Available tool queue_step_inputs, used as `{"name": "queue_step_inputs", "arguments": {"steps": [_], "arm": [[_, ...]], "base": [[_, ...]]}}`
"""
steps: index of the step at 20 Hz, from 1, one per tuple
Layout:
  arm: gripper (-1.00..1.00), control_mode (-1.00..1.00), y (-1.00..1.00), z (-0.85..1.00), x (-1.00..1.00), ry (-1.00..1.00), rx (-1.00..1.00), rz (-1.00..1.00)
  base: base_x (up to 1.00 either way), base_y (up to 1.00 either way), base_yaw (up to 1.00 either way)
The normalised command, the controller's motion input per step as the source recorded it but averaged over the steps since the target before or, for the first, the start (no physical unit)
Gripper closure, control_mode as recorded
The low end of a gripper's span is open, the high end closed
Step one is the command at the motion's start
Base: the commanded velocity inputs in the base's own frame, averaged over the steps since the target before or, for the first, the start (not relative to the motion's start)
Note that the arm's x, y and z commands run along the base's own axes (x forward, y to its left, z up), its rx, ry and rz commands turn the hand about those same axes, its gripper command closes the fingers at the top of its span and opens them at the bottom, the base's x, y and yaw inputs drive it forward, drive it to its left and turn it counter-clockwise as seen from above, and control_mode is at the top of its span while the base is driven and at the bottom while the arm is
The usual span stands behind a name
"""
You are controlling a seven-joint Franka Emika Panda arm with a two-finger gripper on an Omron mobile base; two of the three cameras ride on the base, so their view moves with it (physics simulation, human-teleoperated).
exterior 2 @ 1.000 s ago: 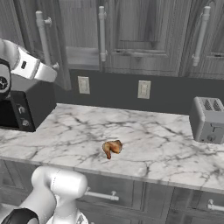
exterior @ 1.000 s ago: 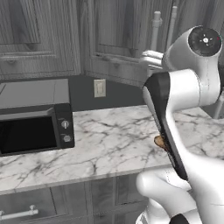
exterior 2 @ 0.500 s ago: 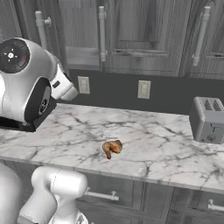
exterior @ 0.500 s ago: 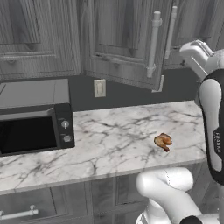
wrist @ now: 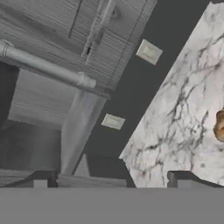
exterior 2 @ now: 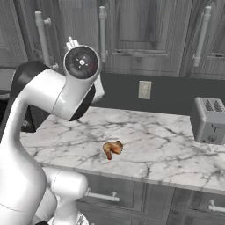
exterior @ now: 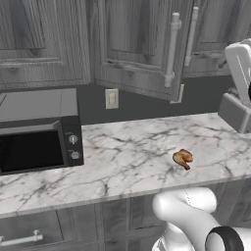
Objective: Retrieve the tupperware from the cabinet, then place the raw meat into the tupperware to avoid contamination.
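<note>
The raw meat (exterior: 183, 158) is a small brown-orange lump lying on the marble counter (exterior: 122, 157), also seen in the right base view as the raw meat (exterior 2: 113, 148) and at the right edge of the hand view as the raw meat (wrist: 220, 125). The dark grey cabinet (exterior: 142, 49) above has one door standing ajar with its silver bar handle (exterior: 170, 49). In the hand view my gripper (wrist: 111, 180) is open, its two tips far apart, facing the cabinet door (wrist: 52, 30) and handle (wrist: 43, 64) with nothing between them. The tupperware is out of view.
A black microwave (exterior: 39, 142) stands at the counter's left end and a grey toaster (exterior 2: 210, 119) at its right. Wall outlets (exterior 2: 144, 89) sit on the dark backsplash. My white arm (exterior 2: 52, 96) rises large on the left of the right base view.
The arm has swung up and across, out from in front of the counter in the left base view, uncovering the meat. The gripper has stayed open. The meat has not moved.
</note>
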Motion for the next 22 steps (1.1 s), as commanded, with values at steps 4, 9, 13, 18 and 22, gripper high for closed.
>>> {"name": "queue_step_inputs", "arguments": {"steps": [4,9,13,18,22], "arm": [[-1.00,-1.00,-0.25,-0.02,0.35,0.13,0.28,0.00],[-1.00,-1.00,-0.02,-0.04,0.55,0.12,0.29,0.02],[-1.00,-1.00,0.08,0.00,0.40,0.09,0.22,0.05],[-1.00,-1.00,0.19,0.00,0.24,0.08,0.15,0.09],[-1.00,-1.00,0.30,0.00,0.14,0.06,0.10,0.13]], "base": [[0.00,0.00,0.00],[0.00,0.00,0.00],[0.00,0.00,0.00],[0.00,0.00,0.00],[0.00,0.00,0.00]]}}
